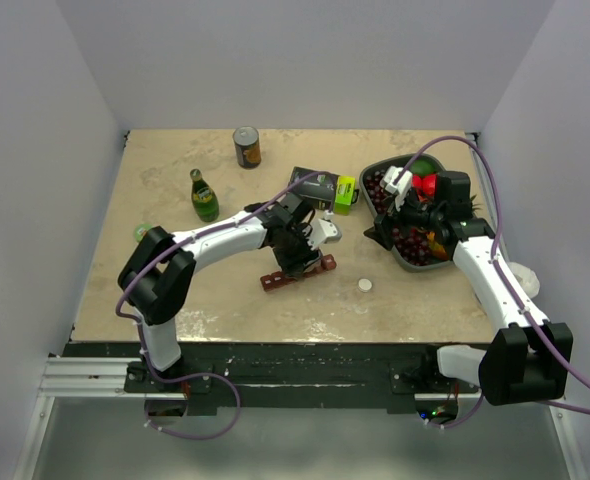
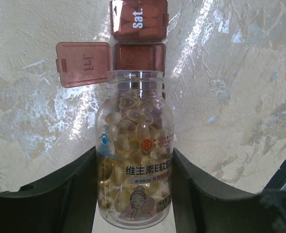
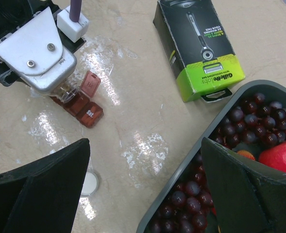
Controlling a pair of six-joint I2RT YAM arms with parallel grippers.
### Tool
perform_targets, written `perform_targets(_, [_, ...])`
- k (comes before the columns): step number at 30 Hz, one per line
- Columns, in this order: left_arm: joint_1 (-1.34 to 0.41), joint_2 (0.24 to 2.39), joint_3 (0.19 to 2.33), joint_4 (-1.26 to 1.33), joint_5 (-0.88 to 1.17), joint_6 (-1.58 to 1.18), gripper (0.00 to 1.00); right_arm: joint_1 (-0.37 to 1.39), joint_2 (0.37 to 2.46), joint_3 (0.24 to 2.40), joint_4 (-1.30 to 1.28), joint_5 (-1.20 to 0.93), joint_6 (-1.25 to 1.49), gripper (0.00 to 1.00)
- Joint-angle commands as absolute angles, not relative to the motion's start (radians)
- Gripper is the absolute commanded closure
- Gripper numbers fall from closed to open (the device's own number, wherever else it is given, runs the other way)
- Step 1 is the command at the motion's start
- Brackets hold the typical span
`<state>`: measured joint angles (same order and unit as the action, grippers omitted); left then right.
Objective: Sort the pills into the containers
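Clear bottle (image 2: 135, 174) of pale yellow capsules (image 2: 133, 114) between the left pincer's (image 2: 134, 160) black fingers (image 2: 60, 194), dark red pill strip (image 2: 139, 22) with white lettering past its tips, mottled cream table (image 2: 240, 97) beneath, black-and-green box (image 3: 201, 43) and dark purple grapes (image 3: 259, 126) ahead of the right pincer (image 3: 145, 145).

Lab test cell, white enclosure walls (image 1: 305, 60), marble-look table (image 1: 225, 310), aluminium rail (image 1: 85, 378)

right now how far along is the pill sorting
Early. Done: the bottle is uncapped, a white cap lies on the table, and one lid on the strip is flipped open. In hand: the left gripper holds the bottle with its mouth at that open compartment. Left: the bottle looks nearly full, the Sat lid is shut, and the right gripper hangs open by the tray.
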<state>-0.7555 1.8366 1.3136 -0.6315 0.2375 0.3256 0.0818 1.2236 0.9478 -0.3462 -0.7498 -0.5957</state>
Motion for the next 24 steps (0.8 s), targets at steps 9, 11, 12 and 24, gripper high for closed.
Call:
perform_targets(9, [-0.773, 1.853, 1.374, -0.666, 0.209, 0.33, 1.0, 0.075, 1.221, 0.979, -0.344, -0.744, -0.612, 0.01])
perform_targets(11, [-0.775, 1.855, 1.376, -0.67, 0.207, 0.33, 1.0, 0.075, 1.223, 0.979, -0.344, -0.742, -0.612, 0.01])
perform_targets(12, [-0.776, 1.855, 1.377, -0.67, 0.206, 0.33, 1.0, 0.075, 1.221, 0.979, -0.342, -0.741, -0.612, 0.01])
perform_targets(24, [-0.782, 1.861, 1.394, -0.695, 0.187, 0.33, 1.0, 0.077, 1.22, 0.979, -0.344, -0.741, -0.612, 0.01])
